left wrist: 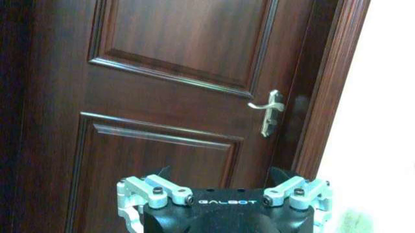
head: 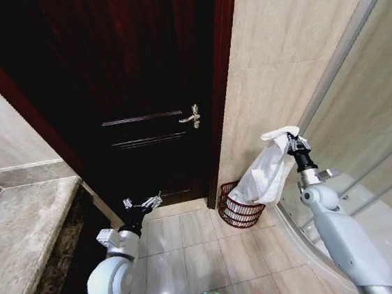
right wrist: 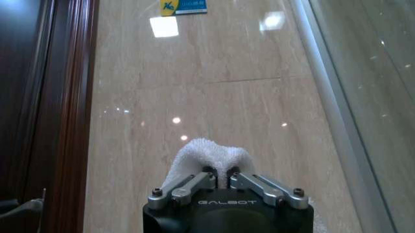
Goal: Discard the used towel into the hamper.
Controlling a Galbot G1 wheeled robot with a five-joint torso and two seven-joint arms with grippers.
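The right gripper [head: 292, 139] pinches a white towel [head: 265, 171] that hangs over the hamper [head: 239, 206], which sits at two o'clock on the floor by the door [head: 141, 89]. The carry looks done; next it needs to let go. The left gripper [head: 143, 204] waits spread open at ten o'clock.

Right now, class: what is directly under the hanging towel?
The basket stands on the floor under the towel held by the right hand. The cloth covers the basket's far rim.
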